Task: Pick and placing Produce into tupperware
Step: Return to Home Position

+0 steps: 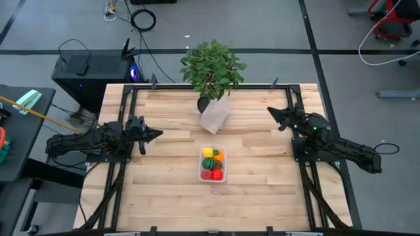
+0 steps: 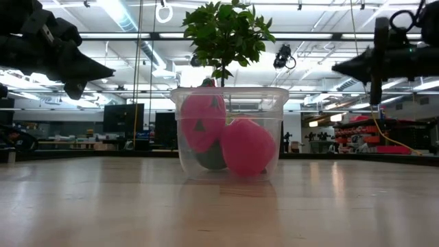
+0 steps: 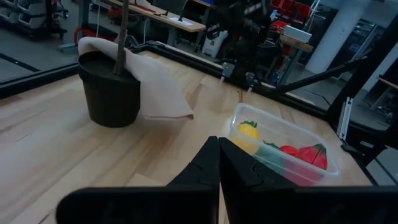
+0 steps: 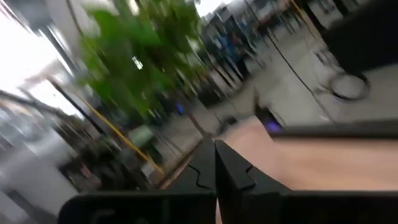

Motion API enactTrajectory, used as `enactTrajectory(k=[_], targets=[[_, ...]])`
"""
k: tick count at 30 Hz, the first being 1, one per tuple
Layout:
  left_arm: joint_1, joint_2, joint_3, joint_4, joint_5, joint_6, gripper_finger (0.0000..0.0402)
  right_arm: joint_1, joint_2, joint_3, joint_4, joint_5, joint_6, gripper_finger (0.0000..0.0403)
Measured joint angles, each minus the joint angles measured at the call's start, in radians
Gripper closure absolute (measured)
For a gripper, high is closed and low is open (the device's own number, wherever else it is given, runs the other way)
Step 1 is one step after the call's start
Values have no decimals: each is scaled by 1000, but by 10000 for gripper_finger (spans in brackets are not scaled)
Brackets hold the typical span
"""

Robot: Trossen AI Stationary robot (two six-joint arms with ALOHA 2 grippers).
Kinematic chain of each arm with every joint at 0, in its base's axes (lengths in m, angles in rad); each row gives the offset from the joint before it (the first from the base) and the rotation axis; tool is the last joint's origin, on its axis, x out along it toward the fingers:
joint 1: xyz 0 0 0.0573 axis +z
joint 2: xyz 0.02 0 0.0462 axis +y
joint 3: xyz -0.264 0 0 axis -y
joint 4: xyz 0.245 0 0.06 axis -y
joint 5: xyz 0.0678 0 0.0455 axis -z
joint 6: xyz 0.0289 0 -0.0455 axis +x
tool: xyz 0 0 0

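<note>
The clear tupperware tub (image 1: 212, 164) stands on the table's middle, toward the near edge. The toy produce lies inside it: yellow (image 1: 210, 153), orange (image 1: 218, 155), striped green (image 1: 208, 162) and red (image 1: 214, 174) pieces. The tub also shows in the low view (image 2: 230, 130) and in the left wrist view (image 3: 283, 149). My left gripper (image 1: 156, 134) is shut and empty above the table, left of the tub. My right gripper (image 1: 270, 111) is shut and empty above the table's far right part.
A leafy potted plant (image 1: 212, 69) in a dark pot with pale wrapping (image 1: 214, 116) stands at the table's far middle, behind the tub. Black frame rails (image 1: 118, 164) run along the table's left and right sides. Bare wood lies around the tub.
</note>
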Motion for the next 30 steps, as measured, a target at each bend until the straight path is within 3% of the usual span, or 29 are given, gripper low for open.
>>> enactTrajectory(k=[4, 10, 17, 23, 26, 30], targets=[[0, 0, 0, 0, 0, 0, 396, 0, 2, 0, -114, -28, -67, 403], [0, 0, -1, 0, 0, 0, 389, 0, 42, 0, -122, -135, -253, 403], [0, 0, -1, 0, 0, 0, 391, 0, 58, 0, -112, -163, -290, 403], [0, 0, -1, 0, 0, 0, 392, 36, 55, 1, -66, -278, -200, 403], [0, 0, -1, 0, 0, 0, 397, 106, 55, 1, -67, -275, -178, 403], [0, 0, -1, 0, 0, -5, 388, 229, 55, 1, -69, -178, -188, 403]])
